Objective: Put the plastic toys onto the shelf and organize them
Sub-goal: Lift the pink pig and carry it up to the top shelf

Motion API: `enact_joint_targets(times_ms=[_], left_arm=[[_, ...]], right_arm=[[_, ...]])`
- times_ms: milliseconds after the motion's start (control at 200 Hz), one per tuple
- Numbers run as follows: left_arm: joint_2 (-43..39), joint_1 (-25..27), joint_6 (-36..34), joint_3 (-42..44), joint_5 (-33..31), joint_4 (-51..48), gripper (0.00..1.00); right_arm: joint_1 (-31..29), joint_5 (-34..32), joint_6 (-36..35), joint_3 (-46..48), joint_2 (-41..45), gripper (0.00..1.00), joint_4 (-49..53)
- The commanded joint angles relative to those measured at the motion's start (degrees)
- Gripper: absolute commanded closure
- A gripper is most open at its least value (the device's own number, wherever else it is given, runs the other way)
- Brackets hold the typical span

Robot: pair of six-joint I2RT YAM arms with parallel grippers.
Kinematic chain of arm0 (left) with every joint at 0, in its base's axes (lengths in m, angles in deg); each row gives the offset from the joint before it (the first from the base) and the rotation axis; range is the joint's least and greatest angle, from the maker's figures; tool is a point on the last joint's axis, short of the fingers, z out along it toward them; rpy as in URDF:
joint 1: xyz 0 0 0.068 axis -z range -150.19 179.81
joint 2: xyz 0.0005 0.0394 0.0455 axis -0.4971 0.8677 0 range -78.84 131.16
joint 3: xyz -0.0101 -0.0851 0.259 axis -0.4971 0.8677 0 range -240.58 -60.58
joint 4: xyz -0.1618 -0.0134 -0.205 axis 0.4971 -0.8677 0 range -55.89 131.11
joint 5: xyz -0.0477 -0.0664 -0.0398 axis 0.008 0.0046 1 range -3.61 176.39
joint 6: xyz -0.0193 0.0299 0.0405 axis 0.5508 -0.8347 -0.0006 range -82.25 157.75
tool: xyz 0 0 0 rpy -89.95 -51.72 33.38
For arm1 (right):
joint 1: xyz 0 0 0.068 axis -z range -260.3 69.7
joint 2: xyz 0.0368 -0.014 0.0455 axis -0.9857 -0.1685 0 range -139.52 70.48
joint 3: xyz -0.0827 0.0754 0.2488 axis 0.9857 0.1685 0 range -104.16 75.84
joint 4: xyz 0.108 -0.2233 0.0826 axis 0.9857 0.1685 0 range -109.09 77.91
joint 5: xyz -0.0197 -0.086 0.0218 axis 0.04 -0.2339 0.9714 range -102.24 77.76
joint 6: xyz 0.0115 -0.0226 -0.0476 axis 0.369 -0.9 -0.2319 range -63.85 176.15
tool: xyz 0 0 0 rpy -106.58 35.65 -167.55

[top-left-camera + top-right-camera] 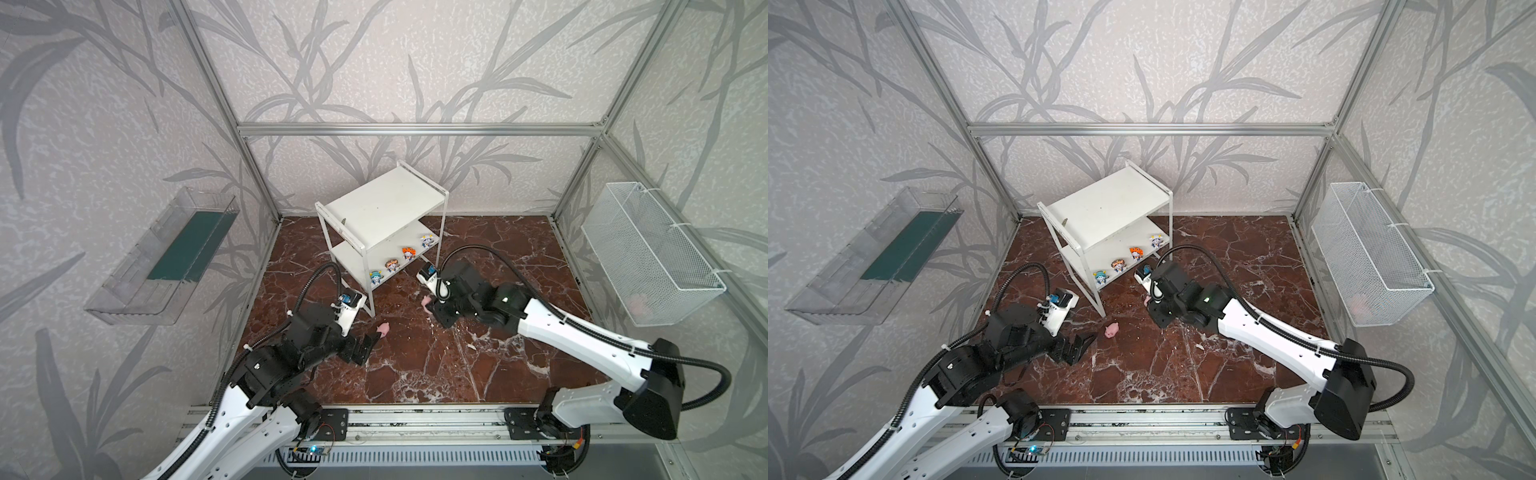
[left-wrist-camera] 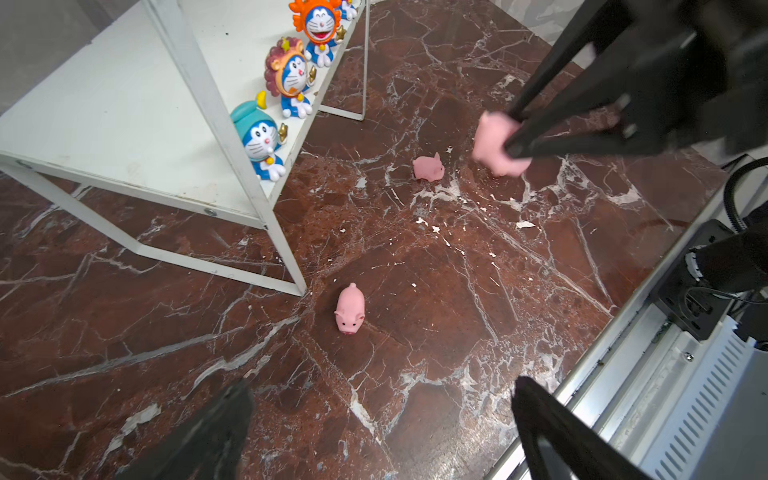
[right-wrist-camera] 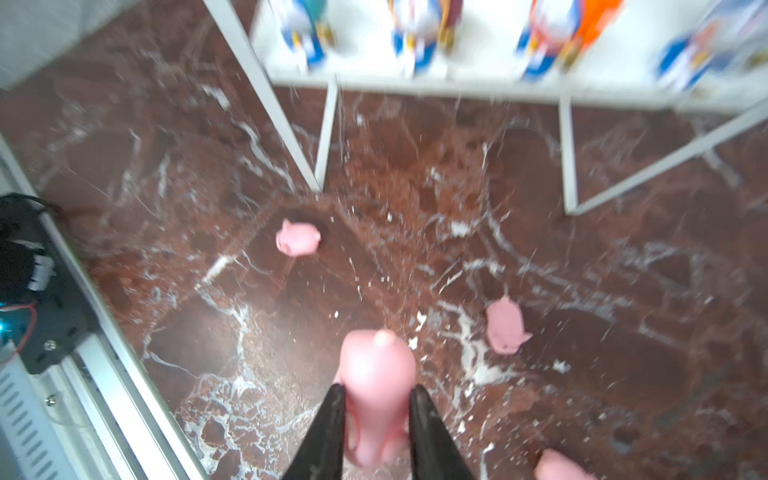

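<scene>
My right gripper is shut on a pink pig, held well above the marble floor in front of the shelf. The left wrist view shows that held pig pinched between the black fingers. Two more pigs lie on the floor near it, and another shows at the right wrist view's edge. One pig lies just ahead of my open, empty left gripper. Several cartoon figurines stand in a row on the shelf's lower board. The top board is bare.
A clear plastic bin hangs on the left wall. A white wire basket hangs on the right wall with a faint pink shape inside. A metal rail runs along the front edge. The shelf's thin legs stand near the pigs.
</scene>
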Motion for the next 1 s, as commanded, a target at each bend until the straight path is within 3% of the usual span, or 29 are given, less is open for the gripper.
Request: enact_joint_targets(times_ms=[0,130,410,705,995], left_arm=[[-1.0,0.2,-0.4,-2.3,-5.1,-0.4,0.01],[-2.2,0.2,-1.6,-2.3,-7.6,1.5,0.01],[-1.9,0.3,-5.5,-4.6,-7.5,3.4,0.01],[2.1,0.2,-12.0,-10.9,-6.5,4.6,0.01],[6.3,0.1,-14.6,-16.9,-7.8,6.5,0.01]], right_arm=[[1.8,5.2,-8.3,-9.8,0.8,0.73,7.1],[3.4,8.8,-12.0,-21.5,-2.9,0.72,10.6],[5.6,14.0,-15.1,-49.3,-19.8,0.72,21.6],[5.4,16.5,-15.4,-87.0,-44.5,0.72,36.5],[4.5,17.7,-14.8,-88.0,-47.2,0.72,33.1]])
